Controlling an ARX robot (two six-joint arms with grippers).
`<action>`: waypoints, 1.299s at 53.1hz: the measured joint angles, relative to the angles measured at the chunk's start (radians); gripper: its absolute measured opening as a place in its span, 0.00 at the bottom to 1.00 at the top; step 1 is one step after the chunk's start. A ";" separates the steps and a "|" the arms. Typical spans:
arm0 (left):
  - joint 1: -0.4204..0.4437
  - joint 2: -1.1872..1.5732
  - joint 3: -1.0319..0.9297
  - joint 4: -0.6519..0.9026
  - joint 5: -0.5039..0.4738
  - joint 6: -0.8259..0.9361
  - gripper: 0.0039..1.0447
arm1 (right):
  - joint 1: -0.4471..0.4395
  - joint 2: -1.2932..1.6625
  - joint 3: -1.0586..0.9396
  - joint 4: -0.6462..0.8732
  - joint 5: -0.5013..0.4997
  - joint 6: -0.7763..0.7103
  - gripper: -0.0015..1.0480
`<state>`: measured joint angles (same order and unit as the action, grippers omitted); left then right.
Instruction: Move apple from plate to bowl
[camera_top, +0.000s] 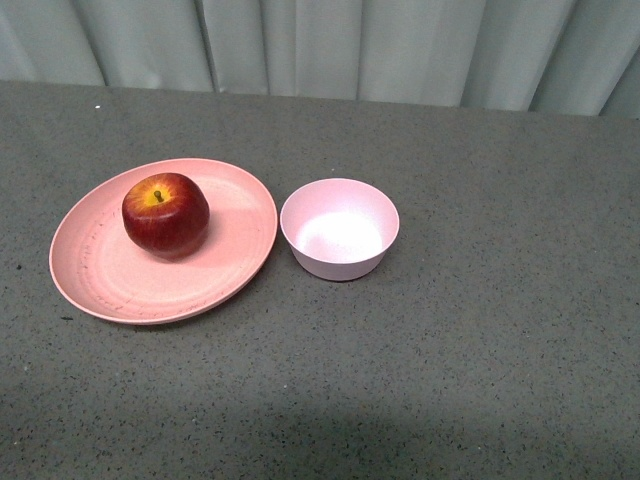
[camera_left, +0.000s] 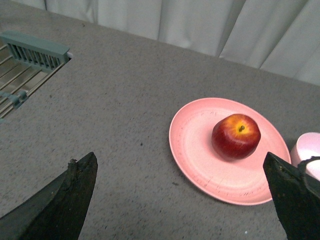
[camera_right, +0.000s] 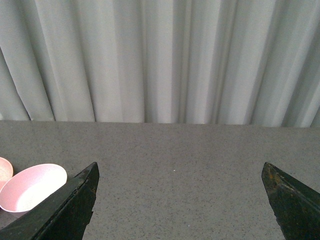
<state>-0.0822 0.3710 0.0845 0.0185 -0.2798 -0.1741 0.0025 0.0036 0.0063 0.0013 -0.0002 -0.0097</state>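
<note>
apple (camera_top: 165, 212) sits on the plate (camera_top: 110, 280), stem up; bowl (camera_top: 340, 232) just beside the plate, empty | left gripper (camera_left: 179, 160) spread wide, holds nothing; right gripper (camera_right: 180, 167) the same | step: reaching; apple not picked up yet | next, I think: left gripper goes down over the apple, squeezes softly

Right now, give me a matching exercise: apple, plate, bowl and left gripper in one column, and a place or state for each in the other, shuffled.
1. apple
2. plate
3. bowl
4. left gripper

A. nothing inside it
B. open, holding nothing
C. resting on the plate
D. under the apple

Pairs: 1-C, 2-D, 3-A, 4-B
</note>
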 joint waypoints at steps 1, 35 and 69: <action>0.000 0.021 0.003 0.019 0.002 -0.003 0.94 | 0.000 0.000 0.000 0.000 0.000 0.000 0.91; -0.053 1.396 0.646 0.498 0.232 -0.006 0.94 | 0.000 0.000 0.000 0.000 0.000 0.000 0.91; -0.051 1.615 0.798 0.345 0.345 0.001 0.94 | 0.000 0.000 0.000 0.000 0.000 0.000 0.91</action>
<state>-0.1337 1.9858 0.8825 0.3634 0.0650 -0.1730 0.0025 0.0036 0.0063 0.0013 -0.0002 -0.0097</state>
